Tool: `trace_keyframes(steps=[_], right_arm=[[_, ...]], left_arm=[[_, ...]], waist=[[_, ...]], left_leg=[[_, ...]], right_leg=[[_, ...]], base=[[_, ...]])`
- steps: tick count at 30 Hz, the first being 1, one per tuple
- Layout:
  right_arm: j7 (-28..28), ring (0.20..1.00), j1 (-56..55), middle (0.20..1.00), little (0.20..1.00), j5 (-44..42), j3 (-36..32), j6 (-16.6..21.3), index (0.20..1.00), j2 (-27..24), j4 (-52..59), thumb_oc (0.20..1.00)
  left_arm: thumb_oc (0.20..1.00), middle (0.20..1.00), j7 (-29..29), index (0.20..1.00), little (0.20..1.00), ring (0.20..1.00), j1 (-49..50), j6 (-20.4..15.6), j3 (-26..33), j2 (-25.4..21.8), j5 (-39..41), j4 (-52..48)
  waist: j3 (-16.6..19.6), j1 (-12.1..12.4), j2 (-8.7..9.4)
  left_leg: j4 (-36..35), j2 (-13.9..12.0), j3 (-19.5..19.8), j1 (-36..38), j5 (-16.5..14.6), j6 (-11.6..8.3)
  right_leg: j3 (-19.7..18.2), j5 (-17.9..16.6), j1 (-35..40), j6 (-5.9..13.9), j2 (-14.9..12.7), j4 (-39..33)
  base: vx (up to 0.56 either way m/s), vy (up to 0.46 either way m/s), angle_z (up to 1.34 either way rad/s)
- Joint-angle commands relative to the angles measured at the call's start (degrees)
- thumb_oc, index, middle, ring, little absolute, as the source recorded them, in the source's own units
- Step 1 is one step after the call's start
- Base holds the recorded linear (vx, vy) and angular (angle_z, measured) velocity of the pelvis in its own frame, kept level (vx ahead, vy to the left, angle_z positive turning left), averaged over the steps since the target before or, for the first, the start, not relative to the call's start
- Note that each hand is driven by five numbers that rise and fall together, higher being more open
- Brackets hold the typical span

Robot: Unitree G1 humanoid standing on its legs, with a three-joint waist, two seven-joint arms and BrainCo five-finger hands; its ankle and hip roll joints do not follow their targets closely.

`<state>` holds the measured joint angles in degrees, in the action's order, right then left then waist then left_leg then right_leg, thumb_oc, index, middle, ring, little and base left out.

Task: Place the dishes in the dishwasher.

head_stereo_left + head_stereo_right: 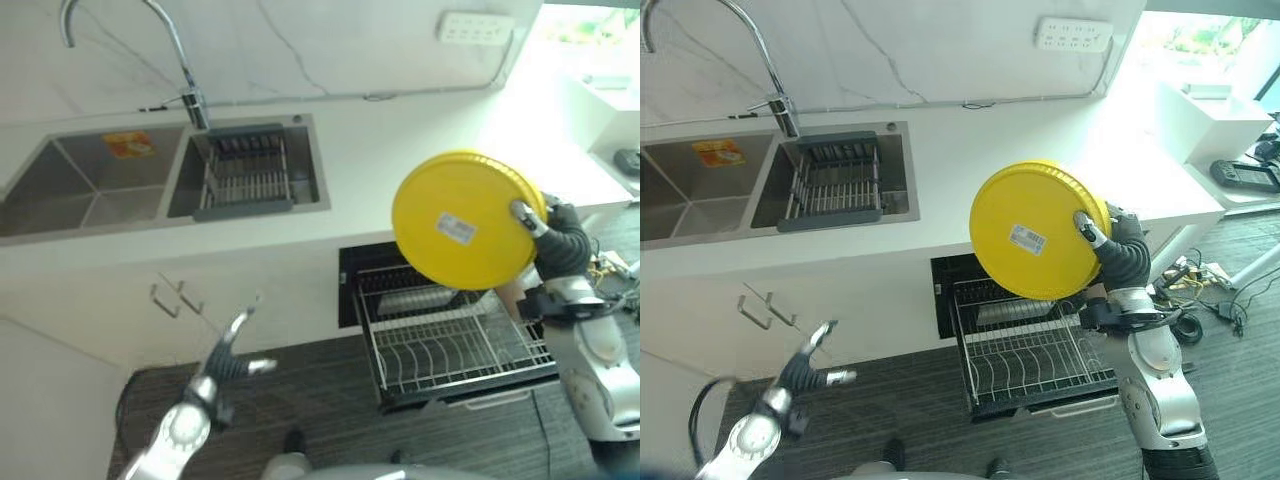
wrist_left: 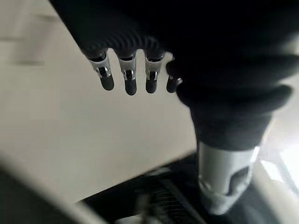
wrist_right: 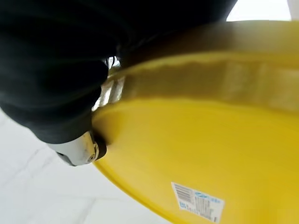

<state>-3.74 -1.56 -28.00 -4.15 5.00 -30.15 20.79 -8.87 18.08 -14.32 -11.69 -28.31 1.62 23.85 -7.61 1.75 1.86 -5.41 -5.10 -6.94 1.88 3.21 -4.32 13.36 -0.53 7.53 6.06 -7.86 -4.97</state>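
While gripped, yellow plate (image 1: pixel 455 220) edge-up.

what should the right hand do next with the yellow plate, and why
Probably lower the yellow plate toward the pulled-out dishwasher rack. The right robot hand pinches the plate's rim, holding it up on edge above the rack, whose wire slots show nothing in them.

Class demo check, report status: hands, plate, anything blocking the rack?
Right hand pinching yellow plate at its rim, above open dishwasher rack. Left hand open, moving, low. Nothing blocking.
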Motion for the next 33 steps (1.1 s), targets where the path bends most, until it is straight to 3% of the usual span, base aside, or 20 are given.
trace_keyframes(steps=[1,4,5,8,13,15,17,23,27,29,33], right_arm=[[-1.2,0.200,3.0,0.200,0.200,9.9,-4.9,7.6,0.200,-3.9,3.0,0.200],[-1.0,0.200,2.3,0.200,0.200,15.6,-7.9,11.0,0.200,-6.3,1.3,0.200],[-0.8,0.200,1.9,0.200,0.200,17.7,-8.6,12.4,0.200,-6.8,1.1,0.200],[-1.7,0.200,0.8,0.200,0.200,24.4,-9.9,15.2,0.200,-9.4,0.6,0.200],[-3.6,0.200,-1.0,0.200,0.200,32.3,-11.2,19.2,0.200,-12.1,-0.8,0.200],[-4.0,0.200,-1.6,0.200,0.200,34.0,-11.4,20.3,0.200,-12.3,-0.9,0.200],[-5.4,0.200,-3.1,0.200,0.200,41.9,-12.0,23.4,0.200,-14.8,-0.1,0.200],[-7.1,0.200,-6.4,0.200,0.200,48.6,-11.6,27.0,0.200,-17.7,-0.7,0.200],[-8.8,0.200,-6.6,0.200,0.200,51.7,-8.4,29.2,0.200,-18.3,-3.9,0.200],[-10.7,0.200,-5.3,0.200,0.200,55.1,-4.8,30.5,0.200,-21.0,-7.3,0.200],[-9.0,0.200,-3.5,0.200,0.200,51.8,-1.2,28.7,0.200,-22.4,-11.3,0.200]], left_arm=[[1.000,1.000,1.3,1.000,1.000,1.000,-1.9,-3.5,2.1,1.2,4.9,1.4],[1.000,1.000,3.9,1.000,1.000,1.000,-1.6,-3.0,7.8,6.9,7.7,16.4],[1.000,1.000,3.3,1.000,1.000,1.000,-1.6,-4.7,9.0,7.9,5.5,20.4],[1.000,1.000,1.4,1.000,1.000,1.000,-2.1,-5.5,9.5,8.5,1.9,27.4],[1.000,1.000,0.5,1.000,1.000,1.000,-3.0,-5.6,15.5,10.0,7.2,36.6],[1.000,1.000,0.3,1.000,1.000,1.000,-3.0,-5.6,16.4,10.3,7.2,37.4],[1.000,1.000,-0.2,1.000,1.000,1.000,-3.0,-6.0,17.6,10.4,6.1,38.1],[1.000,1.000,-1.1,1.000,1.000,1.000,-2.9,-6.5,18.2,10.5,7.2,37.4],[1.000,1.000,0.6,1.000,1.000,1.000,-3.1,-7.3,17.0,10.6,8.3,37.3],[1.000,1.000,0.2,1.000,1.000,1.000,-3.3,-7.0,16.2,9.5,7.6,36.7],[1.000,1.000,2.4,1.000,1.000,1.000,-3.6,-5.6,16.8,8.5,11.6,37.2]], waist=[[0.9,1.5,0.17],[0.9,1.5,0.93],[1.0,1.4,1.06],[1.4,1.0,1.25],[2.2,0.4,1.43],[2.3,0.4,1.49],[2.6,0.4,1.61],[2.9,0.1,1.60],[2.7,0.3,1.65],[2.7,0.9,1.60],[2.7,1.5,1.68]], left_leg=[[0.4,-7.3,-0.8,2.2,-1.1,-2.88],[0.4,-7.0,-1.0,2.8,-2.0,-2.34],[0.4,-6.9,-1.1,2.9,-2.2,-2.21],[0.4,-7.0,-1.3,3.0,-2.5,-2.16],[0.4,-7.1,-1.9,3.4,-2.8,-2.16],[0.4,-7.1,-2.0,3.5,-2.9,-2.18],[0.4,-7.0,-2.0,3.6,-3.1,-2.15],[0.4,-6.8,-1.9,3.8,-3.2,-2.14],[0.4,-6.5,-1.2,3.7,-3.2,-2.02],[0.4,-6.4,-0.6,3.6,-3.2,-2.01],[0.4,-6.4,-0.2,3.6,-3.1,-2.12]], right_leg=[[2.0,-2.8,-0.9,4.88,-4.9,0.0],[2.2,-3.5,-1.4,5.51,-5.5,0.0],[2.1,-3.5,-1.5,5.51,-5.6,0.0],[1.8,-3.7,-1.9,5.59,-5.4,0.0],[1.2,-3.4,-2.2,5.34,-4.7,0.0],[1.2,-3.4,-2.2,5.25,-4.6,0.0],[1.3,-3.2,-2.2,5.10,-4.2,0.0],[1.0,-2.9,-2.1,4.87,-3.7,0.0],[0.7,-2.9,-2.0,4.76,-3.5,0.0],[0.7,-2.8,-1.9,4.79,-3.5,0.0],[1.1,-2.7,-1.6,4.78,-3.5,0.0]], base=[[-0.02,0.001,0.14],[-0.01,-0.008,0.18],[0.00,-0.003,0.09],[0.00,-0.006,-0.02],[0.02,-0.007,-0.12],[0.01,-0.012,-0.08],[0.00,-0.031,-0.02],[0.00,0.000,0.00],[0.00,0.000,0.00],[0.03,-0.022,0.05],[0.02,-0.017,0.03]])
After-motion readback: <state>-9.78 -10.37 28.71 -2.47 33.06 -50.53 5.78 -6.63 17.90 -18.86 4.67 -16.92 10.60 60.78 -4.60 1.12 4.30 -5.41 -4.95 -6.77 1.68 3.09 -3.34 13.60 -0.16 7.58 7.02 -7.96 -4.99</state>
